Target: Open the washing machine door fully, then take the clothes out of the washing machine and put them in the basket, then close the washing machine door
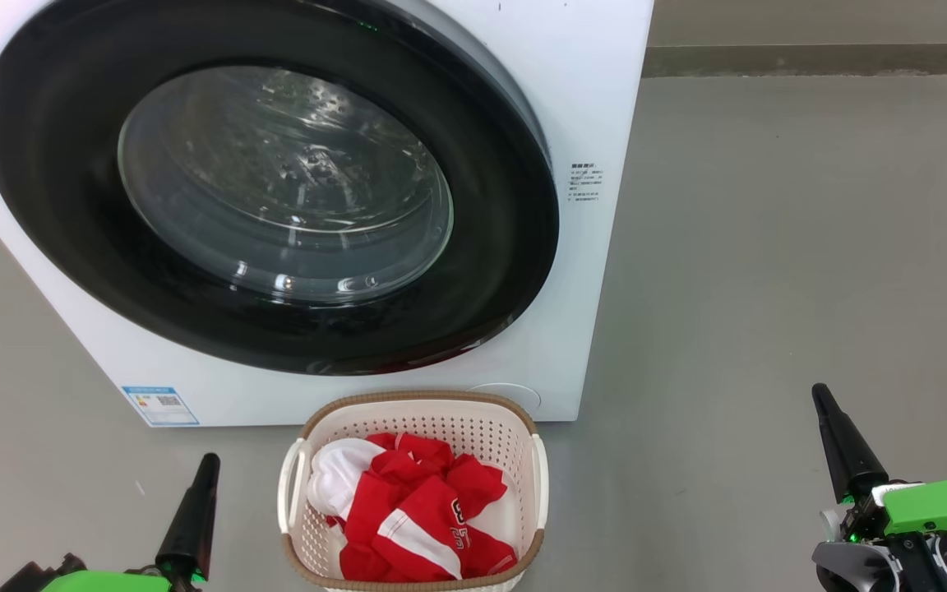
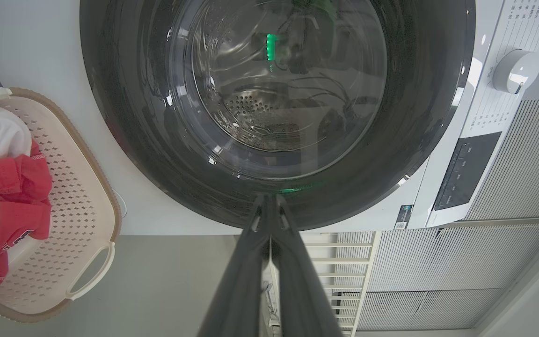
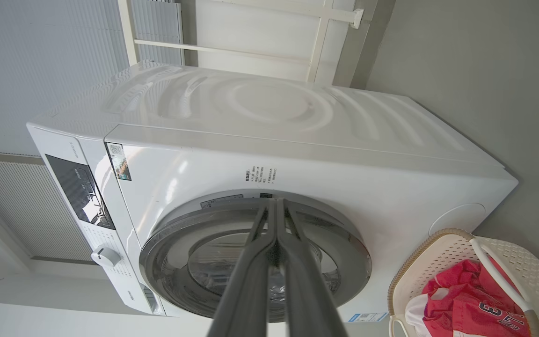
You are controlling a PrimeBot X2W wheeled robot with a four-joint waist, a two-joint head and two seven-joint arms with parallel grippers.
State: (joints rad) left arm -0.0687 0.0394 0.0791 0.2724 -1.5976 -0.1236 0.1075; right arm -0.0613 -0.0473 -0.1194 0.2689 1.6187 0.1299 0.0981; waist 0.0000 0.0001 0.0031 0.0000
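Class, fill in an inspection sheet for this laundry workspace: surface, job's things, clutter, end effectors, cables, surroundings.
Surface: plain grey floor.
Job's things: white washing machine; the washing machine door appears shut, and no fabric is seen through its glass. The basket stands on the floor in front of the machine, holding red and white clothes.
Clutter: nothing seen.
End effectors: left end effector and right end effector are both shut and empty, one on each side of the basket and apart from it.
Cables: nothing seen.
Surroundings: ribbed pale panel beside the machine; wall base behind the floor.
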